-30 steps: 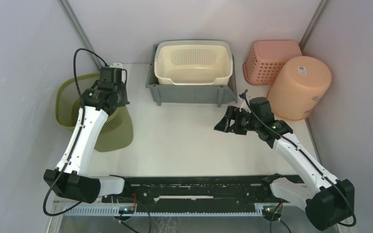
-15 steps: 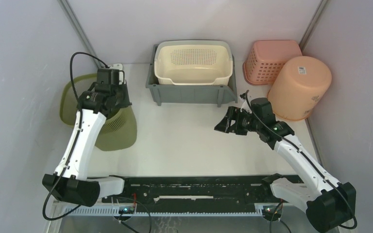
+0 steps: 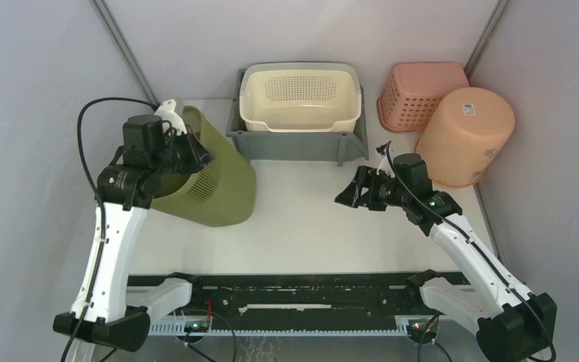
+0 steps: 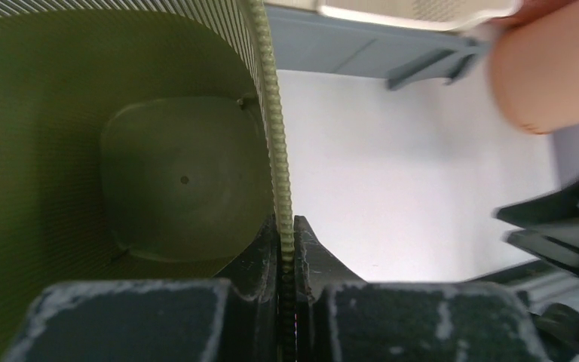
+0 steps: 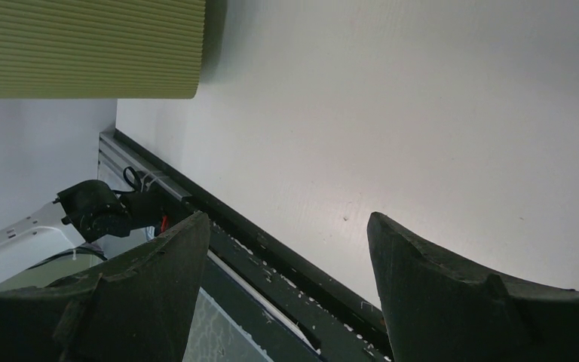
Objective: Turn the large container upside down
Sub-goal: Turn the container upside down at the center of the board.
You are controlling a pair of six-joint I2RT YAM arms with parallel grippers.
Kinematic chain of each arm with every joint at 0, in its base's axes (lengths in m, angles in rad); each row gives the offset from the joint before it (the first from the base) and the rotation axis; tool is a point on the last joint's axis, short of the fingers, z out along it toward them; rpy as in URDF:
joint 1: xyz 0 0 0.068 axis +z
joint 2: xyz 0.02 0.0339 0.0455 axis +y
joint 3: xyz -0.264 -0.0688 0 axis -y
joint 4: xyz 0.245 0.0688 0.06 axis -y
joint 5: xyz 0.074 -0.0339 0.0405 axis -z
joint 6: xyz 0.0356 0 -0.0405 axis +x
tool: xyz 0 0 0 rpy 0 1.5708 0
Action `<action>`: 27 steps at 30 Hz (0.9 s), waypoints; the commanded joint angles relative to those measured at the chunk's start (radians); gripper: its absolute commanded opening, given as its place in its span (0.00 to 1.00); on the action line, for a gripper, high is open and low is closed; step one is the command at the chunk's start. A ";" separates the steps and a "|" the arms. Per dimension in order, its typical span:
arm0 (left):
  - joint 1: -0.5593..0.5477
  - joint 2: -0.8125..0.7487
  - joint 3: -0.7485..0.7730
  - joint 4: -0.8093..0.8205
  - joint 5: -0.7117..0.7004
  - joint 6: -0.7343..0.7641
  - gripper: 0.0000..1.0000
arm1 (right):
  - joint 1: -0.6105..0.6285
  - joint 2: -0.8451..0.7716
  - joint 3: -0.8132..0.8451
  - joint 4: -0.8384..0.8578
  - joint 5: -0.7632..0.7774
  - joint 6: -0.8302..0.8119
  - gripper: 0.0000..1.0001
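The large container [image 3: 222,185] is an olive-green ribbed basket at the left of the table. It is tipped over, with its base toward the table's middle and its mouth facing left. My left gripper [image 3: 190,153] is shut on its upper rim. In the left wrist view the ribbed rim runs down between the closed fingers of the left gripper [image 4: 286,228], and the hollow inside of the container [image 4: 173,173] fills the left. My right gripper [image 3: 348,196] hovers open over the table right of centre, holding nothing. The right wrist view shows the right gripper [image 5: 286,226] with the container [image 5: 83,49] at the top left.
A grey bin [image 3: 294,145] holding a cream basket [image 3: 301,94] stands at the back centre. A pink basket [image 3: 422,90] and an orange bucket [image 3: 464,136], bottom up, are at the back right. A black rail [image 3: 294,290] runs along the near edge.
My left arm has risen and swung right with the green container in its grip, lifting it off the left edge and tipping it onto its side. The right arm barely moved.
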 commanded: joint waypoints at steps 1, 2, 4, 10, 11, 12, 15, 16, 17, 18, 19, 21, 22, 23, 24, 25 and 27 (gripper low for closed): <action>-0.005 -0.077 -0.037 0.160 0.238 -0.182 0.00 | -0.004 -0.013 0.033 0.001 -0.004 -0.015 0.85; -0.005 -0.090 -0.060 0.191 0.260 -0.200 0.00 | -0.004 -0.010 0.039 -0.009 -0.002 -0.017 0.85; -0.006 -0.113 -0.108 0.241 0.289 -0.233 0.00 | -0.004 -0.002 0.056 -0.023 0.001 -0.024 0.85; -0.007 -0.155 -0.257 0.361 0.341 -0.288 0.00 | -0.003 0.019 0.096 -0.053 0.013 -0.031 0.85; -0.007 -0.158 -0.275 0.371 0.346 -0.291 0.00 | -0.003 0.020 0.100 -0.056 0.014 -0.033 0.85; -0.009 -0.160 -0.293 0.377 0.349 -0.291 0.00 | -0.003 0.022 0.103 -0.059 0.015 -0.034 0.85; -0.008 -0.185 -0.352 0.410 0.367 -0.294 0.00 | -0.002 0.027 0.109 -0.069 0.020 -0.034 0.85; -0.008 -0.200 -0.381 0.431 0.380 -0.297 0.00 | -0.001 0.026 0.111 -0.073 0.021 -0.034 0.85; -0.008 -0.218 -0.419 0.453 0.389 -0.305 0.00 | -0.001 0.026 0.111 -0.076 0.024 -0.034 0.85; -0.009 -0.241 -0.455 0.475 0.389 -0.315 0.00 | -0.001 0.024 0.111 -0.080 0.028 -0.034 0.85; -0.009 -0.263 -0.501 0.503 0.389 -0.327 0.00 | -0.001 0.024 0.113 -0.085 0.031 -0.035 0.85; -0.010 -0.299 -0.585 0.557 0.388 -0.350 0.00 | -0.001 0.024 0.113 -0.093 0.040 -0.038 0.85; -0.012 -0.314 -0.623 0.578 0.382 -0.380 0.00 | -0.001 0.025 0.113 -0.100 0.048 -0.040 0.85; -0.015 -0.332 -0.656 0.596 0.368 -0.389 0.00 | -0.001 0.026 0.113 -0.103 0.050 -0.042 0.85; -0.018 -0.345 -0.682 0.609 0.350 -0.393 0.00 | -0.002 0.028 0.113 -0.108 0.056 -0.044 0.85; -0.019 -0.353 -0.699 0.614 0.329 -0.393 0.00 | -0.003 0.030 0.113 -0.112 0.062 -0.046 0.85; -0.019 -0.359 -0.728 0.625 0.311 -0.393 0.00 | -0.003 0.039 0.114 -0.119 0.071 -0.049 0.85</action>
